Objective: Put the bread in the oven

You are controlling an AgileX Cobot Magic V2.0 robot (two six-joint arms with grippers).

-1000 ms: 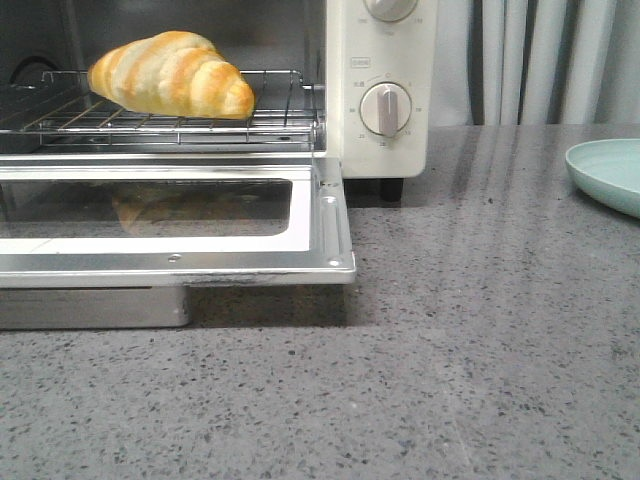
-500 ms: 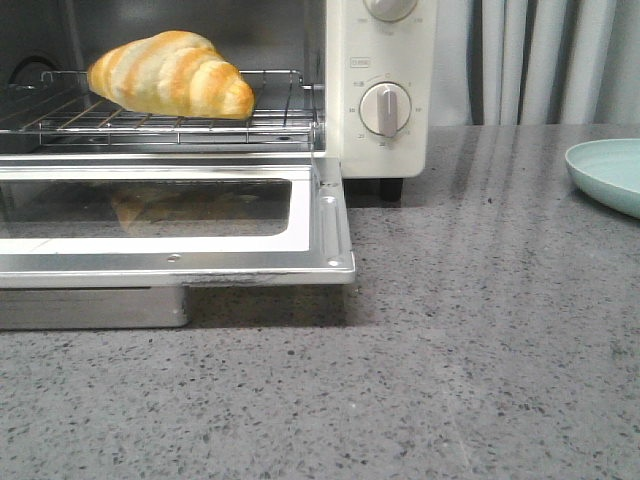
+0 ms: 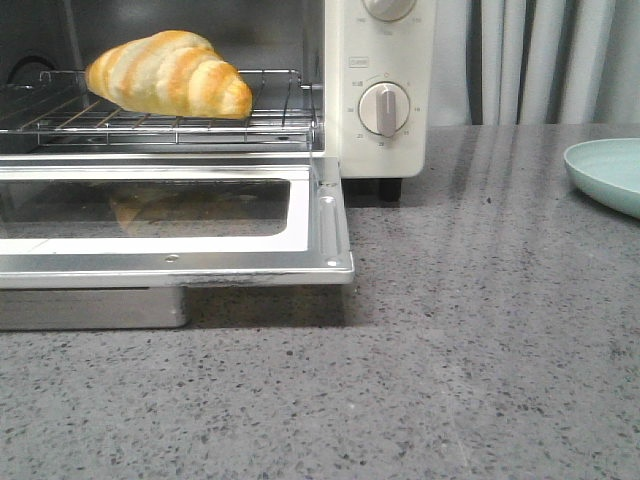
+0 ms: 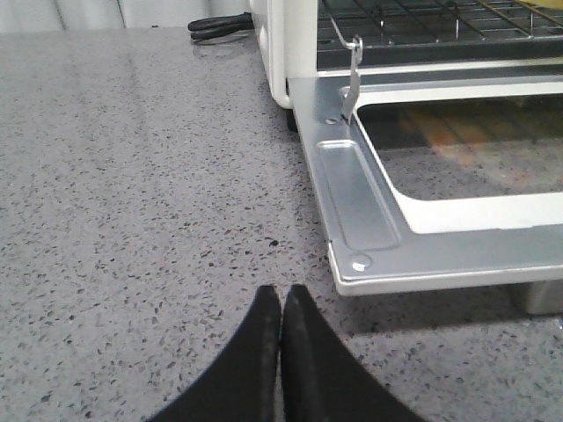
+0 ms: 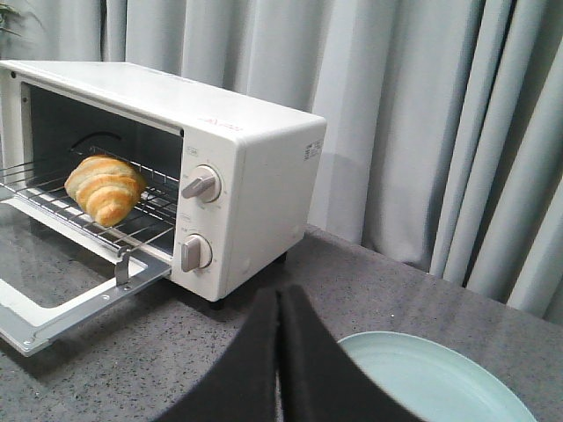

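The golden bread (image 3: pixel 170 74) lies on the wire rack inside the cream-white oven (image 3: pixel 380 60), whose glass door (image 3: pixel 180 215) hangs open and flat. In the right wrist view the bread (image 5: pixel 104 187) sits on the rack of the oven (image 5: pixel 255 185). My left gripper (image 4: pixel 281 294) is shut and empty over the counter, just off the door's near corner (image 4: pixel 356 262). Over the counter, between oven and plate, my right gripper (image 5: pixel 278 294) is shut with nothing in it. Neither gripper appears in the front view.
A pale green plate (image 3: pixel 610 172) rests on the grey speckled counter at the right, also visible as the plate (image 5: pixel 431 378) beside my right gripper. A black cable (image 4: pixel 220 26) lies behind the oven. Grey curtains (image 5: pixel 422 105) hang at the back.
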